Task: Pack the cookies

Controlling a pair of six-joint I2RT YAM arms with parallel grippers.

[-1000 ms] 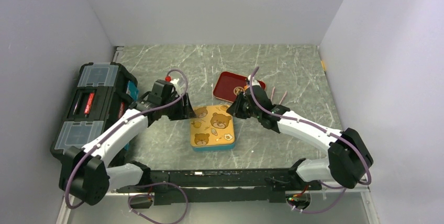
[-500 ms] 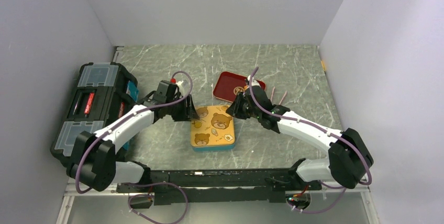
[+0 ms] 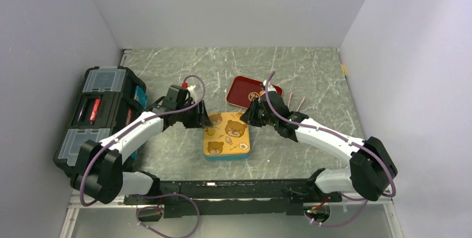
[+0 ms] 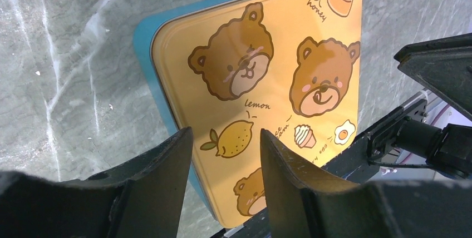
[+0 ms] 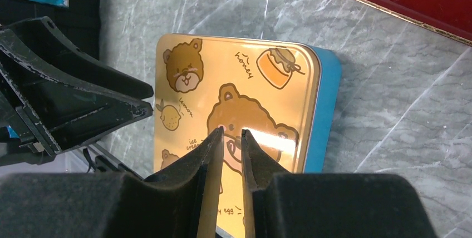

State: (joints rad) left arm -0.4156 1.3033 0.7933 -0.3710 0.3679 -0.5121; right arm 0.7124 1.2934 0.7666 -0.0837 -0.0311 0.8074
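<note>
Robot lab: white walls (image 3: 234,10), toolbox (image 3: 100,113)

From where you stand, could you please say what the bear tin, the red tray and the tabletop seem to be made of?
Tin: likely printed metal, glossy; a bright glare streak on its lid. Tray: probably lacquered plastic or metal, shiny. Tabletop: marble-look, grey-green with white veins; possibly laminate.

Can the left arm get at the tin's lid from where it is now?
Likely yes: the left pincer hangs open above the tin, at its left edge, with nothing between them; the right pincer is over its right side.
</note>
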